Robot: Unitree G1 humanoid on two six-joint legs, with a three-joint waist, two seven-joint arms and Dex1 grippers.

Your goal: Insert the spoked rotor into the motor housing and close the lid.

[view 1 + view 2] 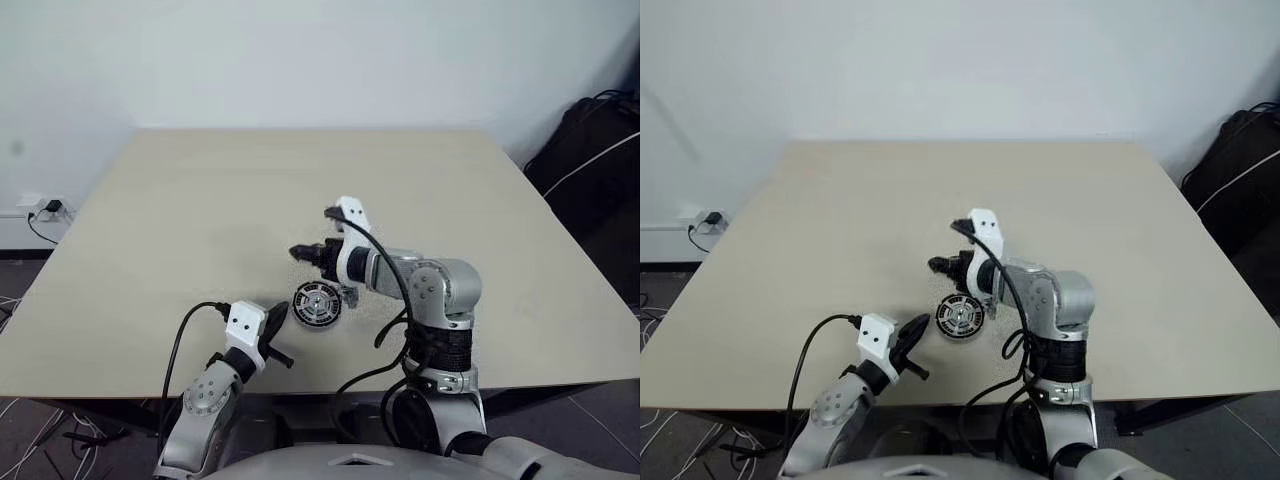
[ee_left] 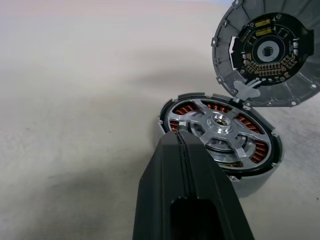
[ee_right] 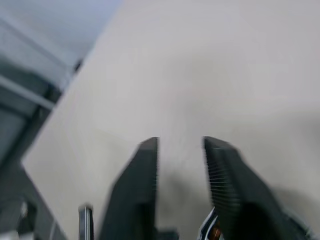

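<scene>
Near the table's [image 1: 150, 250] front edge sits the motor housing [image 2: 220, 135], spoked rotor [image 2: 216, 121] seated inside, lid [image 2: 267, 52] tilted up beside it. Left gripper [image 2: 181, 145] is closed, empty, tip at the housing's rim. Right gripper [image 3: 180, 145] hovers above, fingers apart, empty.

Beige table [image 1: 200, 220], black bag [image 1: 590, 170]

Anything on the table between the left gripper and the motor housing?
Nothing. In the left eye view, only bare table separates the left gripper from the motor housing.
</scene>
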